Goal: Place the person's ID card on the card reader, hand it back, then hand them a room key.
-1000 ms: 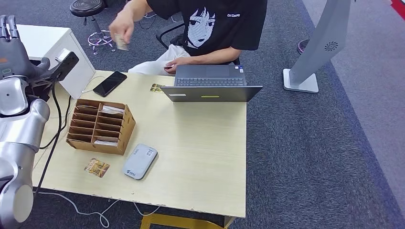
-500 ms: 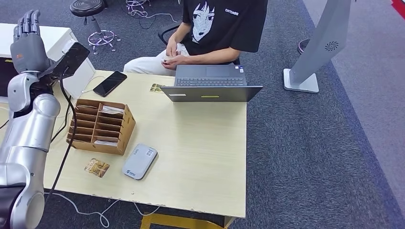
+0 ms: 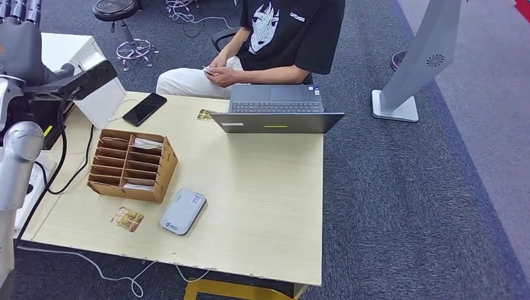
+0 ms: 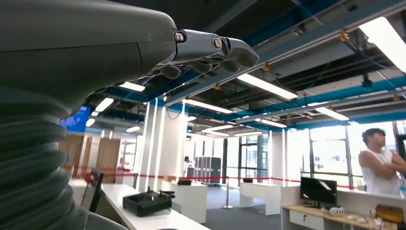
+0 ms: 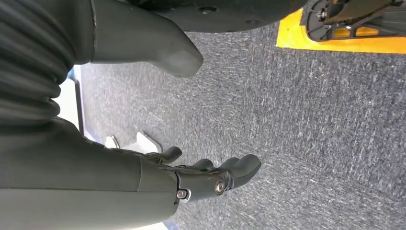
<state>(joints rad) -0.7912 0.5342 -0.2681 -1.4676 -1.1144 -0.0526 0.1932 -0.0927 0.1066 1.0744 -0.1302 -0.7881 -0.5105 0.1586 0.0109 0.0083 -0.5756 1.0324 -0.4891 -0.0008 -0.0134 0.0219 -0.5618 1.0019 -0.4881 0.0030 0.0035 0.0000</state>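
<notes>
Left hand (image 3: 22,44) fingers cut by top edge; person's (image 3: 284,31) card too small.

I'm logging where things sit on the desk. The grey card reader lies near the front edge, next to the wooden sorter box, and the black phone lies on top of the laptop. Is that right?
Not quite. In the head view the black phone lies flat on the desk itself, to the left of the laptop and apart from it. The rest stands: the grey card reader lies near the front edge, next to the wooden sorter box.

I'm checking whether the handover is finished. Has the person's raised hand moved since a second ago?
Yes. The person's hand has come down from beside the black stool to the lap, behind the laptop.
</notes>
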